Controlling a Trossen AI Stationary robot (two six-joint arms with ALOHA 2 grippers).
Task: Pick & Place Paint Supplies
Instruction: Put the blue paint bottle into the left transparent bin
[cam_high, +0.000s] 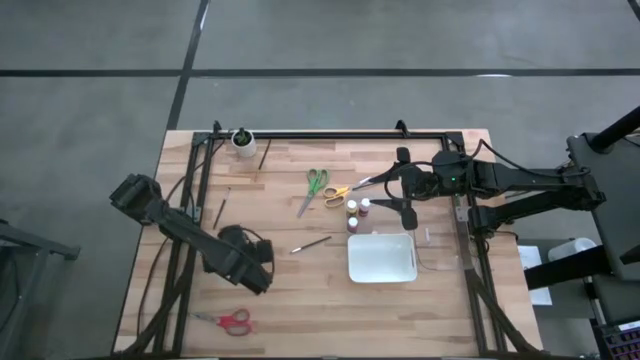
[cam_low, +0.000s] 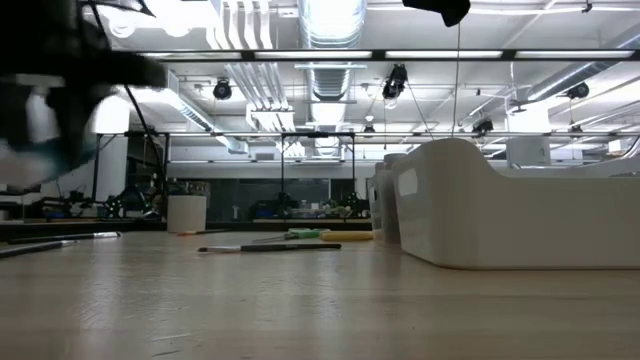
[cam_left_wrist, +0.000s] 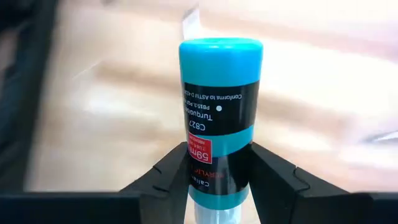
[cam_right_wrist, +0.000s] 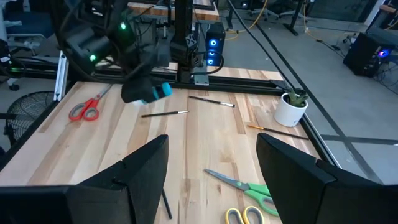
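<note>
My left gripper (cam_left_wrist: 217, 180) is shut on a teal paint bottle (cam_left_wrist: 221, 93) above the table's left half (cam_high: 255, 268); the right wrist view shows it in the air (cam_right_wrist: 158, 91). My right gripper (cam_right_wrist: 211, 180) is open and hovers near three small bottles (cam_high: 358, 211) standing beside the white tray (cam_high: 382, 257). Green scissors (cam_high: 315, 188) and yellow scissors (cam_high: 337, 193) lie flat just left of the right gripper (cam_high: 387, 194). Red scissors (cam_high: 230, 320) lie near the near-left corner. Thin brushes (cam_high: 310, 243) (cam_high: 222, 207) lie on the wood. My left gripper pinches the teal bottle between its two fingers (cam_left_wrist: 168, 174) on the half toward the pale cap (cam_left_wrist: 200, 158). The bottle lies along the fingers, its flat teal base (cam_left_wrist: 221, 46) pointing away from the gripper. It is lifted clear of the table.
A small white cup (cam_high: 243, 142) stands at the far-left corner, with another brush (cam_high: 265, 152) beside it. A black frame rail (cam_high: 330, 134) runs along the far edge. A thin brush lies between the left gripper and the tray.
</note>
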